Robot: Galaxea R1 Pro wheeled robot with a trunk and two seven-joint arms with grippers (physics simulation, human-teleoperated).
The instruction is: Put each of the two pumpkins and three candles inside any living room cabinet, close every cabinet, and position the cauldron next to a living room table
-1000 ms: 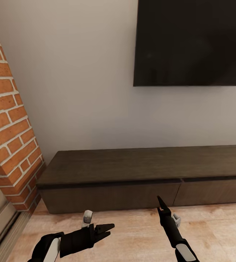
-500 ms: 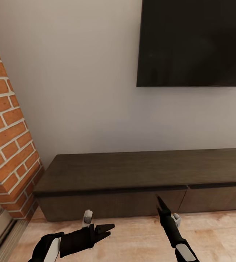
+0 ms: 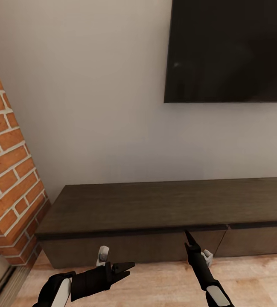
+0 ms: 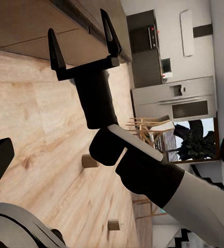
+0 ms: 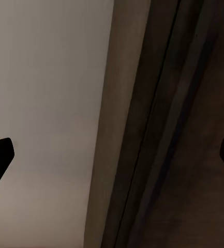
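The cabinet (image 3: 164,213) runs long and low along the wall under the television (image 3: 232,51), its drawer fronts shut and facing the robot, dead ahead of both arms. The right gripper (image 3: 188,238) is the nearer, its tip almost at the drawer's top edge, fingers spread wide and empty. The left gripper (image 3: 125,268) hangs lower over the floor (image 3: 155,285), open too, holding nothing. Two candles (image 4: 89,161) lie on the floor behind.

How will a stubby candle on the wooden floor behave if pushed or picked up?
The candle looks short and wide, so pushed it would probably slide rather than tip. It seems small, likely light. Its smooth round side might slip between the jaws.
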